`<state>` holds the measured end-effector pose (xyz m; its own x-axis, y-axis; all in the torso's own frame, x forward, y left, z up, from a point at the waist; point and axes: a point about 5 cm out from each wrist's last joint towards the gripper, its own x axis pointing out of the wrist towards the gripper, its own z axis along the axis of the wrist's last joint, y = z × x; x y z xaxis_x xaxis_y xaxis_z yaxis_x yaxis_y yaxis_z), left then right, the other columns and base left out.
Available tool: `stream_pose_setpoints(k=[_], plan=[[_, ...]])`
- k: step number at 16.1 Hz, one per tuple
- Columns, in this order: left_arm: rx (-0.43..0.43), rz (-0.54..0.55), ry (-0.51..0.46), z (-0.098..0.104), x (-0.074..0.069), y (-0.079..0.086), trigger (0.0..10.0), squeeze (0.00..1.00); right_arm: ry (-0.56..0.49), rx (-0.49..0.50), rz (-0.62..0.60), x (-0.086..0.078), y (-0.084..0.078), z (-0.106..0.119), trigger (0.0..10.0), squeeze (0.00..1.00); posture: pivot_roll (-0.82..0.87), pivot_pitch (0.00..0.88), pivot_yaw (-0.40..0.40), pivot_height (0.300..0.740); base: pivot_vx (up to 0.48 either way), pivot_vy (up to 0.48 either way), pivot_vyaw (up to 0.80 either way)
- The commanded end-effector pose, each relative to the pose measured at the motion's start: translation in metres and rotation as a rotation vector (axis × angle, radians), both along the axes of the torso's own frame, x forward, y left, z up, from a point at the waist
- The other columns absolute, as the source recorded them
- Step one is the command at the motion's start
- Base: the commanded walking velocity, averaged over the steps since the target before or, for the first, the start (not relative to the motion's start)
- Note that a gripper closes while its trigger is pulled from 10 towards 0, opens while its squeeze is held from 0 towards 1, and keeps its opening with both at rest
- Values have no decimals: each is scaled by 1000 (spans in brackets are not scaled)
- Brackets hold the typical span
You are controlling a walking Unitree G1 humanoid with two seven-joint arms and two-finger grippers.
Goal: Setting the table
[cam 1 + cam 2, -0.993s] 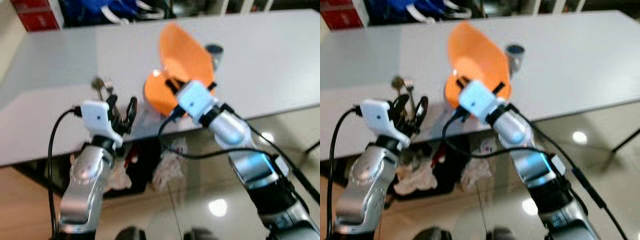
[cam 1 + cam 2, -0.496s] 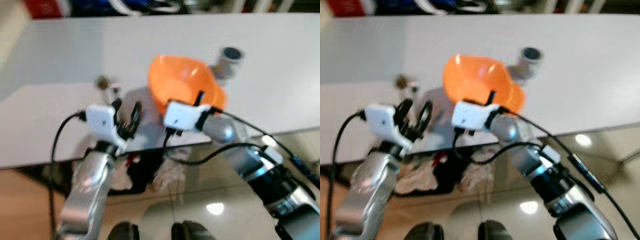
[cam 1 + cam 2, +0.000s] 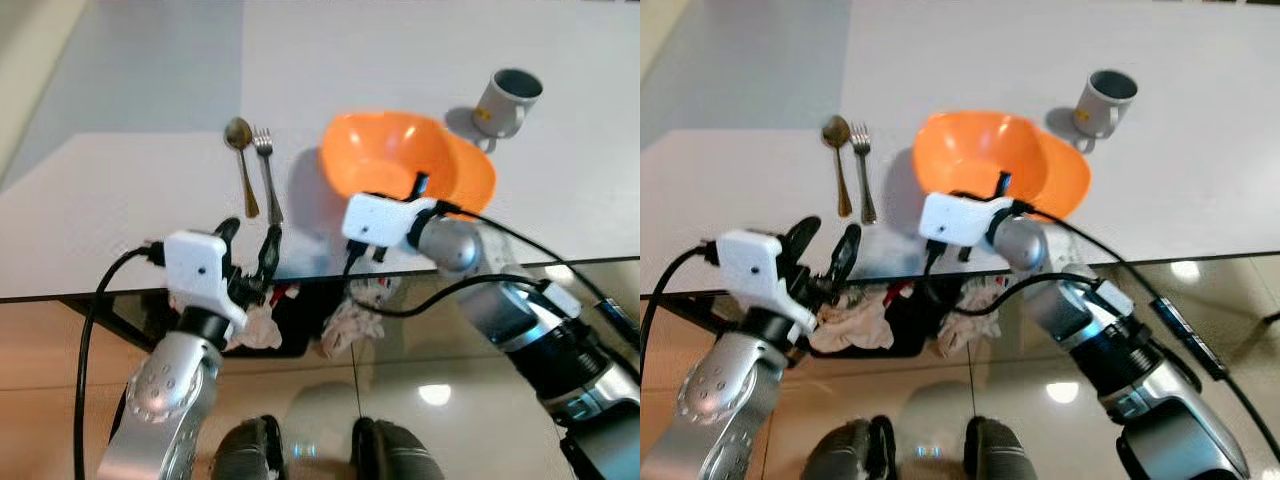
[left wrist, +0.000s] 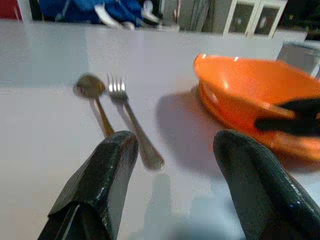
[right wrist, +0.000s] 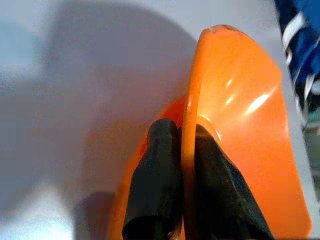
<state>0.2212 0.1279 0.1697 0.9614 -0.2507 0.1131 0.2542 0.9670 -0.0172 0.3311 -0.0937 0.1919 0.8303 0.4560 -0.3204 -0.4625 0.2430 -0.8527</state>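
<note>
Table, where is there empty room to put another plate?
The table is bare left of the spoon and fork, and right of the mug. It is crowded in the middle, where the right gripper holds the orange bowl.

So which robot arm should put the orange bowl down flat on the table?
Probably the right. The right gripper already pinches the rim of the orange bowl, one finger inside and one outside, and the bowl looks tilted. The left gripper hangs open near the table edge, by the fork and spoon.
</note>
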Motion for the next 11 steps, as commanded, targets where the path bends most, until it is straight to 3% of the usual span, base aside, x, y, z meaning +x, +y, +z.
stream_pose_setpoints(k=[1,4,5,8,10,11], plan=[[4,-1,-7,4,-3,-2,10000,0,-36,-2,-14,-2,-2,11,10000,0,-84,312,-10,740,0,0,0],[4,-2,-2,6,-4,-2,10000,0,-6,-21,-62,-4,-8,6,10000,0,-84,314,-6,740,0,0,0],[6,-3,4,5,-5,-2,10000,0,17,-1,-84,-5,-9,3,10000,1000,-80,308,-4,740,0,0,0],[10,-5,2,7,-3,-3,10000,0,9,12,-120,-4,-12,4,10000,1000,-79,298,1,740,0,0,0],[14,-9,-1,8,-1,-2,10000,0,54,146,-102,-9,-7,14,10000,1000,-83,287,6,740,0,0,0],[14,-12,-2,8,-1,-2,10000,0,47,166,-89,-10,-7,19,10000,1000,-87,280,8,740,0,0,0]])
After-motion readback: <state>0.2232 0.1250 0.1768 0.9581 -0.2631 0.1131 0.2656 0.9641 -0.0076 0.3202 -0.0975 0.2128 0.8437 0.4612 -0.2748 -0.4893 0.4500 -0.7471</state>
